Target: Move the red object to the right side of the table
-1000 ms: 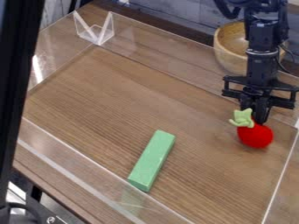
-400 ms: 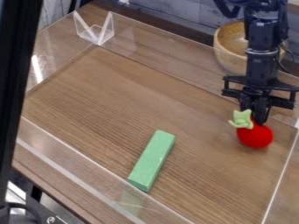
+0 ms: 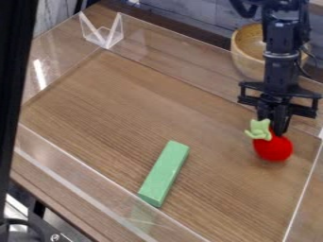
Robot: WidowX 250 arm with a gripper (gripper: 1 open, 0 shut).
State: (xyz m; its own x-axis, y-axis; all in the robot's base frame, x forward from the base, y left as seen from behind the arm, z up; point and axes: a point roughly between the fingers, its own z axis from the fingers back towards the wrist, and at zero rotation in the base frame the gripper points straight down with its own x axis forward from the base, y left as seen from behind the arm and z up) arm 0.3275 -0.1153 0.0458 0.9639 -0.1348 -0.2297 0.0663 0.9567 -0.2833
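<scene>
The red object [image 3: 274, 147], a small round toy fruit with a green leafy stem [image 3: 262, 128], is near the right edge of the table [image 3: 113, 113]. My gripper [image 3: 278, 123] points steeply down right over it. Its black fingers [image 3: 280, 115] are shut together at the stem, apparently pinching it. The fruit's body sits just below the fingertips, at or barely above the wood. The contact point itself is too small to make out.
A flat green rectangular block [image 3: 164, 173] lies near the front middle. A round wooden bowl [image 3: 252, 47] stands behind the arm at the back right. Low clear acrylic walls [image 3: 297, 203] border the table, with a clear folded stand [image 3: 104, 34] at the back left.
</scene>
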